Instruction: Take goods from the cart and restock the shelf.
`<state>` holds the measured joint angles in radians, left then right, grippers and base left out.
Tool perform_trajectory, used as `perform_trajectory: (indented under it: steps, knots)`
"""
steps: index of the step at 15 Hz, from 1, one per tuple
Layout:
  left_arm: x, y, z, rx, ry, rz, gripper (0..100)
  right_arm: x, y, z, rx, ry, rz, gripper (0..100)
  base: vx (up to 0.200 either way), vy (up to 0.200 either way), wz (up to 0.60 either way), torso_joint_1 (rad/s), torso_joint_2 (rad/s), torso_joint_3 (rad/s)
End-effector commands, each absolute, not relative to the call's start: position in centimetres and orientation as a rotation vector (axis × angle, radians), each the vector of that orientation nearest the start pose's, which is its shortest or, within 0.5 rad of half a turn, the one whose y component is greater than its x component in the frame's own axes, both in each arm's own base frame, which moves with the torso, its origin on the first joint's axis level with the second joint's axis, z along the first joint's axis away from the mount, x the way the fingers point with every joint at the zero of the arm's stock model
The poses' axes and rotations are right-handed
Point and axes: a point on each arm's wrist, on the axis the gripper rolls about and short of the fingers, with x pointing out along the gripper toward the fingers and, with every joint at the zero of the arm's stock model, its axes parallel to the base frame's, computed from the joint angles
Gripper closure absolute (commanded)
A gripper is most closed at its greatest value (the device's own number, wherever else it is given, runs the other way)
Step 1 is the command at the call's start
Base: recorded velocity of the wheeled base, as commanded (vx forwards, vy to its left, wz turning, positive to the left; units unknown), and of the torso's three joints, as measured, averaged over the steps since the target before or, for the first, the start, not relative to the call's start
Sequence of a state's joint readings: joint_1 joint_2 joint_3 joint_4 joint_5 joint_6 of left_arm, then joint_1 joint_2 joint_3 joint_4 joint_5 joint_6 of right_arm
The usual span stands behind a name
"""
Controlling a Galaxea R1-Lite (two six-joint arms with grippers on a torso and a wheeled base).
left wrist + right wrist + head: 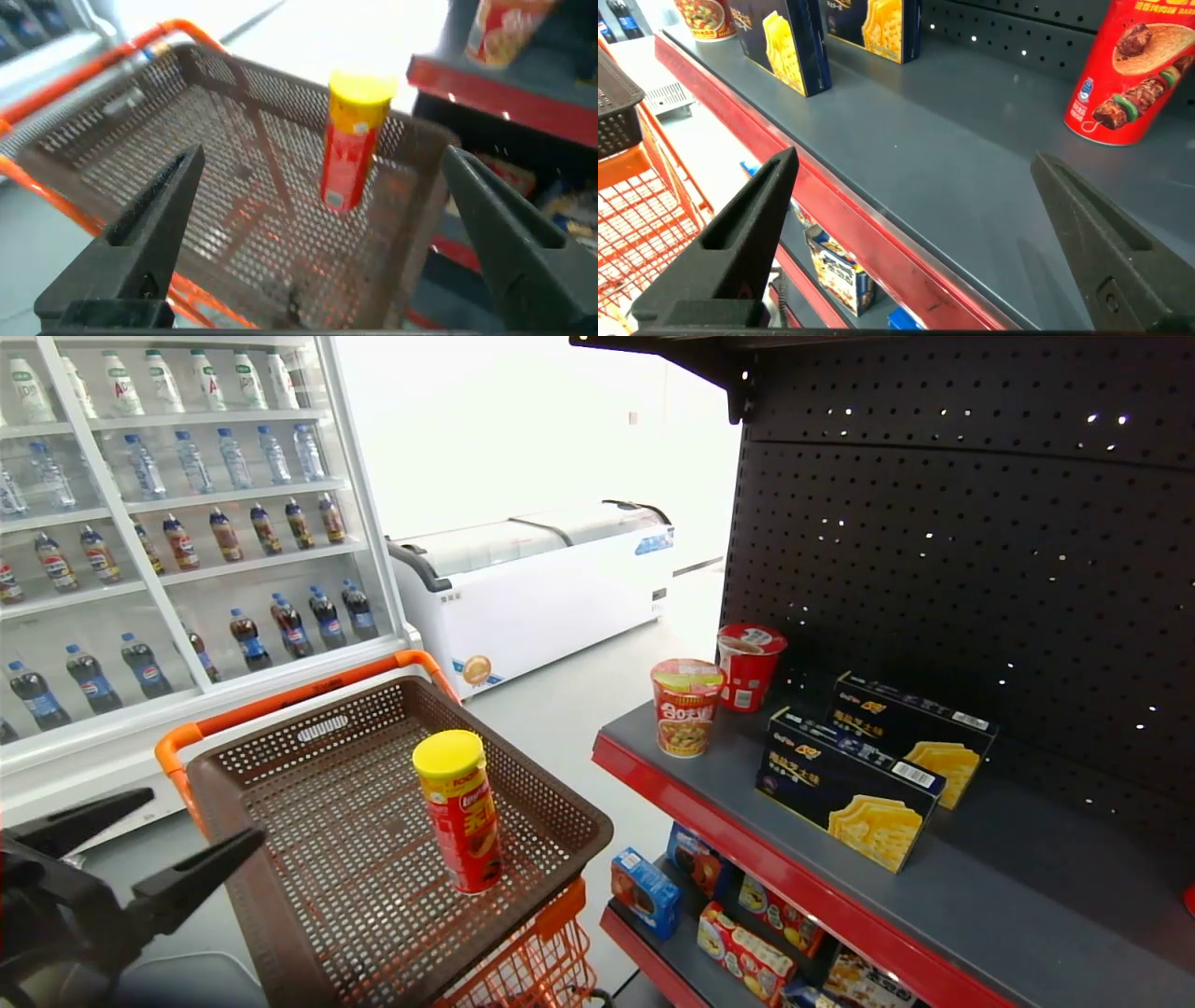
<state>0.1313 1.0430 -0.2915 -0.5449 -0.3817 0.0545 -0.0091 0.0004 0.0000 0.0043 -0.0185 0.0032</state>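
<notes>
Shop aisle, with a drinks fridge [187, 523] behind. A grey, red-edged shelf [934, 896] stood on the robot's right and a cart basket [373, 719] on its left. One red can [459, 812] stood upright on the basket floor with its long axis vertical and its yellow lid up. It was clear of the walls, so a sideways grasp around its body seemed possible. The left gripper [201, 817] hung open outside the basket's near corner, jaws spread toward the can and well apart from it. The right gripper [915, 161] was open above bare shelf, holding nothing, near a second can [1125, 75] and boxes [845, 793].
</notes>
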Motion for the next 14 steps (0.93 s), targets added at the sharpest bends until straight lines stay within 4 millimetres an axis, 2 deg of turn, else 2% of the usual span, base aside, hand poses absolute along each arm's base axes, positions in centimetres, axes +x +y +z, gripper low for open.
perform_trajectory:
  steps: [1,4,10,12,14]
  knots:
    - [15.0,0.1,13.3,-0.026,0.376,-0.377,0,-2.3,0.0,7.5,0.003,0.005,-0.028,0,0.0,0.0,0.0,0.0,0.0,0.0]
    - [16.2,-0.1,12.0,-0.052,0.375,-0.51,0,-2.3,0.0,7.5,0.003,0.005,-0.028,0,0.0,0.0,0.0,0.0,0.0,0.0]
    - [24.5,1.0,9.9,-0.066,0.401,-0.493,0,-2.3,0.0,7.5,0.003,0.005,-0.028,0,0.0,0.0,0.0,0.0,0.0,0.0]
    - [26.6,1.0,9.9,-0.068,0.383,-0.534,0,-2.3,0.0,7.5,0.003,0.005,-0.028,0,0.0,0.0,0.0,0.0,0.0,0.0]
    - [27.3,0.4,9.7,-0.07,0.374,-0.601,0,-2.3,0.0,7.5,0.003,0.005,-0.028,0,0.0,0.0,0.0,0.0,0.0,0.0]
